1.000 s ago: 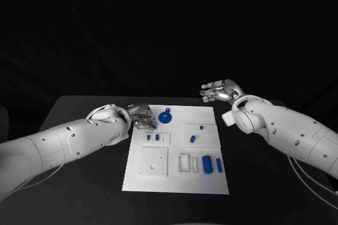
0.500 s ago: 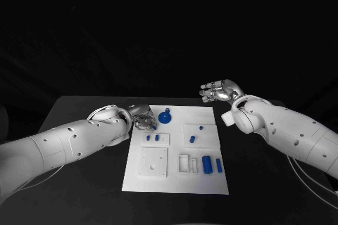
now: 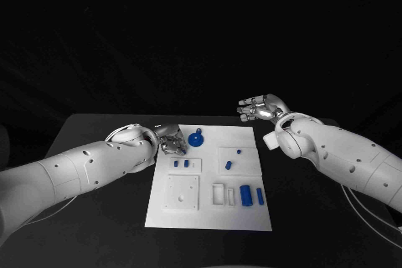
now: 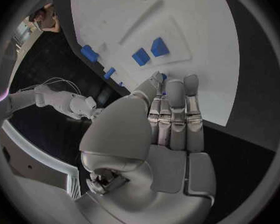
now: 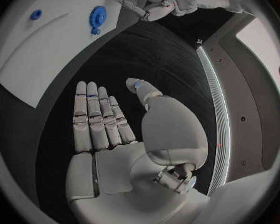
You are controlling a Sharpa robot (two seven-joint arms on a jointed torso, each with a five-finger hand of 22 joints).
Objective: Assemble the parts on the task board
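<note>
**Inspector A:** We find the left hand (image 3: 170, 141) low over the far left corner of the white board (image 3: 210, 213), just beside the round blue gear (image 3: 196, 140). In the left wrist view its fingers (image 4: 175, 115) lie straight and close together, with the thumb drawn in against them. A speck of blue shows at the fingertips, but we cannot tell whether a part is pinched there or merely lies on the board beneath.

**Inspector B:** Agreed. We note the right hand (image 3: 261, 109) raised beyond the far right corner of the board, well apart from every part, released and holding nothing. Its palm is bare in the right wrist view (image 5: 109, 134).

**Inspector A:** As to the parts, we see two small blue pegs (image 3: 181, 163) near the left hand, two more (image 3: 233, 157) on the raised plate right of centre, and the blue cylinder (image 3: 246, 195) with a slimmer piece (image 3: 261, 196) beside it nearer the robot.

**Inspector B:** We judge the chief risk to be the crowding at that corner. A sideways move of the fingers could knock the gear or scatter the pegs. If a part is pinched, so slight a grip could let it twist or drop at the board's edge.
</note>
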